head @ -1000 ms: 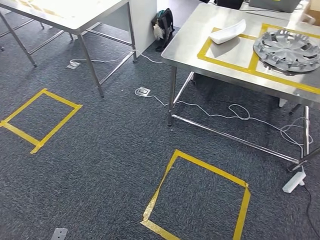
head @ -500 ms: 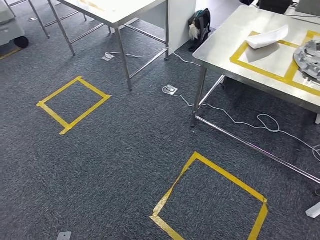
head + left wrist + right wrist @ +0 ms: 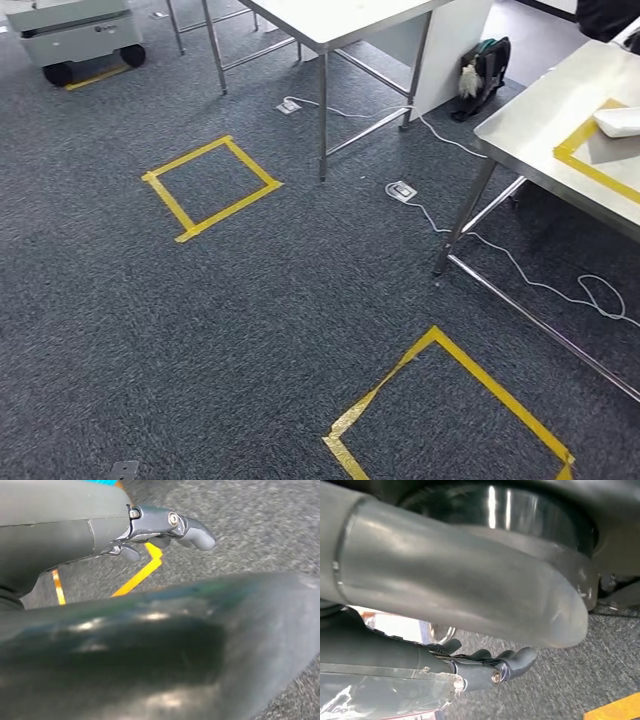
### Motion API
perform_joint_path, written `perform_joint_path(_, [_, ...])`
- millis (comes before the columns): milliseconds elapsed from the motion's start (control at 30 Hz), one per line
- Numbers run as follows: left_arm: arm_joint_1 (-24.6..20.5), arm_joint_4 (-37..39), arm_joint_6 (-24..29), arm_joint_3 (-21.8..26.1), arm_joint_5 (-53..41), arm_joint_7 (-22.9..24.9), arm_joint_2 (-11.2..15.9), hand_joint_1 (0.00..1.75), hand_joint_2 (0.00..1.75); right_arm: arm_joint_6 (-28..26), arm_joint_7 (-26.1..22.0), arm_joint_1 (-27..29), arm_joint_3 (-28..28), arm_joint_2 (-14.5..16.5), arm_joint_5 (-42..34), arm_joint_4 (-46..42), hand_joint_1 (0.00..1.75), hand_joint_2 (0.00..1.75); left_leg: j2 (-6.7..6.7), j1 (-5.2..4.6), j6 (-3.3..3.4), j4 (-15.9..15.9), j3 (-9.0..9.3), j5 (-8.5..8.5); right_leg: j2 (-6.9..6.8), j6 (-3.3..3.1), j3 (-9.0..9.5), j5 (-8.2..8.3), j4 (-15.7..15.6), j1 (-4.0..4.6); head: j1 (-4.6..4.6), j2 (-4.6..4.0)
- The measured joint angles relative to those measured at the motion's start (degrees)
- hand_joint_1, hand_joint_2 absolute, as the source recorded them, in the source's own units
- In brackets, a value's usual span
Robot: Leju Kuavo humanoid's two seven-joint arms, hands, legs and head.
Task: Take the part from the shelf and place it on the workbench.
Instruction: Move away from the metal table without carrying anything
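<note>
A steel workbench [image 3: 540, 125] with yellow tape outlines stands at the right edge of the head view. A white curved part [image 3: 620, 121] lies on it inside a taped frame. My left hand [image 3: 162, 527] hangs over the grey carpet near a yellow tape line, fingers stretched out and holding nothing. My right hand [image 3: 486, 667] also hangs above the carpet, fingers extended and apart, with nothing in them.
Two yellow tape squares mark the carpet, one at mid left [image 3: 211, 187] and one at the bottom right [image 3: 453, 410]. A second steel table [image 3: 355, 18] stands at the back, a black bag [image 3: 483, 65] beside it. A white wheeled cart [image 3: 75, 35] sits top left. White cables [image 3: 528, 282] trail under the workbench.
The whole picture has slid to the right as the camera turns left. The workbench now sits at the right edge, the wheel cover has left the picture, and the white cart has come in.
</note>
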Motion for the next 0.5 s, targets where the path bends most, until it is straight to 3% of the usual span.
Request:
perform_joint_path(33, [0.0, 0.0, 0.0, 0.0, 0.0, 0.0, 0.0, 0.00, 0.00, 0.0, 0.0, 0.0, 0.0, 0.0, 0.0, 0.0, 0.00, 0.00, -0.77, 0.03, -0.26, 0.1, -0.13, 0.13, 1.39, -0.10, 1.48, 1.17, -3.4, -0.09, -0.01, 0.00])
perform_joint_path(100, [0.0, 0.0, 0.0, 0.0, 0.0, 0.0, 0.0, 0.00, 0.00, 0.0, 0.0, -0.1, 0.0, 0.0, 0.0, 0.0, 0.00, 0.00, -1.98, 0.23, -0.99, 0.0, -0.48, 0.44, 2.85, -0.33, 2.43, 1.44, -5.9, 0.02, -0.06, 0.00])
perform_joint_path(167, [0.2, 0.0, 0.0, 0.1, 0.0, -0.1, 0.0, 0.00, 0.00, 0.1, 0.2, -0.2, 0.0, 0.0, 0.0, 0.0, 0.00, 0.00, -2.67, 0.55, -1.75, -0.2, -0.79, 0.73, 1.41, -0.92, 2.87, 1.87, -6.3, 0.24, -0.07, 0.00])
perform_joint_path(233, [0.2, 0.0, 0.0, 0.1, 0.0, -0.1, -0.1, 0.00, 0.00, 0.1, 0.3, -0.1, 0.0, 0.0, 0.0, 0.0, 0.00, 0.00, -0.10, 0.49, -2.16, 2.0, -2.00, -0.83, -0.27, -1.67, 3.35, 2.49, -6.9, 0.14, -0.29, 0.00])
perform_joint_path(300, [0.0, 0.0, 0.0, 0.1, 0.0, -0.1, -0.1, 0.00, 0.00, 0.1, 0.3, 0.1, 0.0, 0.0, 0.0, 0.0, 0.00, 0.00, 3.57, 0.37, -2.51, 8.4, -5.06, -4.67, -2.18, -2.00, 3.29, 2.75, -7.1, 0.16, -0.54, 0.00])
perform_joint_path(367, [-0.2, 0.0, 0.0, 0.1, 0.0, -0.1, -0.1, 0.00, 0.00, 0.1, 0.4, 0.3, 0.0, 0.0, 0.0, 0.1, 0.00, 0.00, 4.71, 0.52, -2.98, 14.5, -7.83, -7.13, -4.26, -2.03, 3.16, 2.71, -7.1, 0.20, -0.57, 0.00])
perform_joint_path(400, [-0.2, 0.0, 0.0, 0.1, 0.0, -0.1, -0.1, 0.00, 0.00, 0.1, 0.4, 0.3, 0.0, 0.0, 0.0, 0.1, 0.00, 0.00, 4.88, 0.65, -3.18, 15.2, -7.96, -6.86, -5.22, -1.98, 3.12, 2.66, -7.1, 0.17, -0.57, 0.00])
perform_joint_path(433, [-0.1, 0.0, 0.0, 0.2, 0.0, -0.1, -0.1, 0.00, 0.00, 0.1, 0.4, 0.3, 0.0, 0.0, 0.0, 0.1, 0.00, 0.00, 5.07, 0.81, -3.37, 13.8, -7.02, -5.65, -6.08, -1.85, 3.13, 2.58, -7.0, 0.10, -0.59, 0.00])
perform_joint_path(467, [-0.1, 0.0, 0.0, 0.2, 0.0, -0.1, -0.1, 0.00, 0.00, 0.1, 0.4, 0.3, 0.0, 0.0, 0.0, 0.1, 0.00, 0.00, 5.58, 0.96, -3.55, 10.8, -5.23, -3.94, -6.86, -1.61, 3.18, 2.44, -6.9, 0.01, -0.59, 0.00])
perform_joint_path(500, [-0.2, 0.0, 0.0, 0.3, 0.0, -0.1, -0.1, 0.00, 0.00, 0.1, 0.4, 0.3, 0.0, 0.0, 0.0, 0.2, 0.00, 0.00, 7.03, 1.07, -3.76, 7.4, -3.06, -2.42, -7.57, -1.26, 3.24, 2.22, -6.8, 0.10, -0.63, 0.00])
